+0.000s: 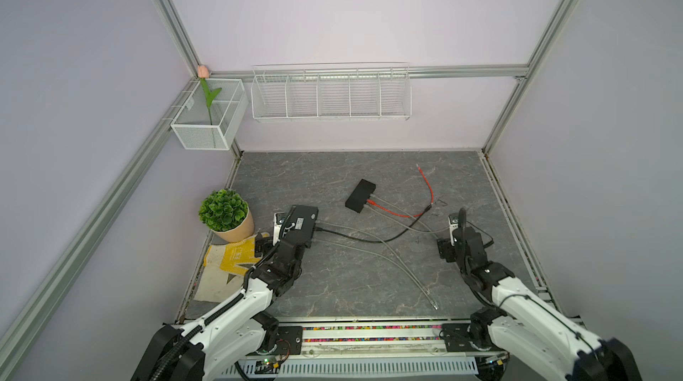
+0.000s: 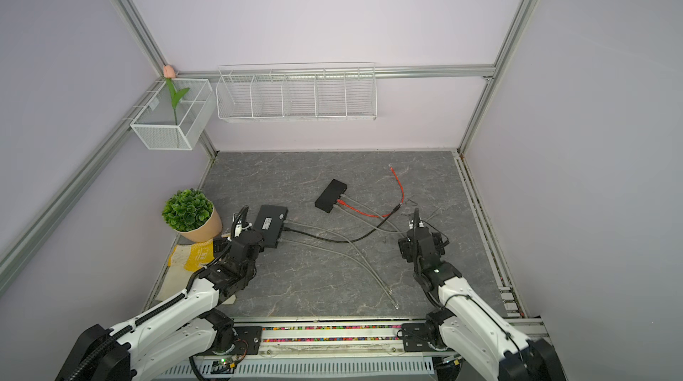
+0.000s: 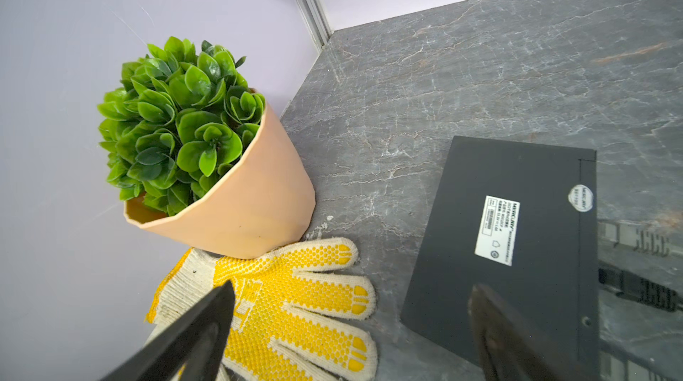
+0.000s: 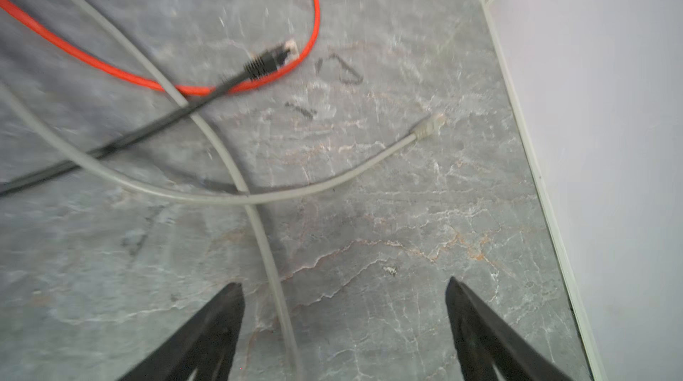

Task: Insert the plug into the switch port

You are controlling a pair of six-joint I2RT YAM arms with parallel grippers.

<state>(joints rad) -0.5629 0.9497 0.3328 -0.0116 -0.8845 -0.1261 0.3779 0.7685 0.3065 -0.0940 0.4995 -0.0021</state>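
Plug (image 4: 271, 59) of the black cable (image 4: 148, 131) is seen lying free on the table (image 4: 406, 231), beside the red cable (image 4: 314, 9). The right gripper (image 4: 343, 285) and the left gripper (image 3: 351, 298) are spread wide and nothing is held; the left one is partly over the black switch (image 3: 517, 194).

Two white-shelled arms with black joints

The left arm (image 1: 236, 309) and right arm (image 1: 532, 309) wear smooth white shells on the long links and matte black housings at the joints. A ribbed black conduit (image 1: 221, 310) runs along the left arm, and a thin black cable (image 1: 517, 296) loops over the right arm's shell. Each base has a black plate (image 1: 292, 336) with visible screw heads. A small green light (image 2: 436, 271) glows on a black joint of the right arm. The left gripper (image 3: 353, 285) and right gripper (image 4: 343, 282) have black, tapering, pointed fingers (image 4: 214, 323).
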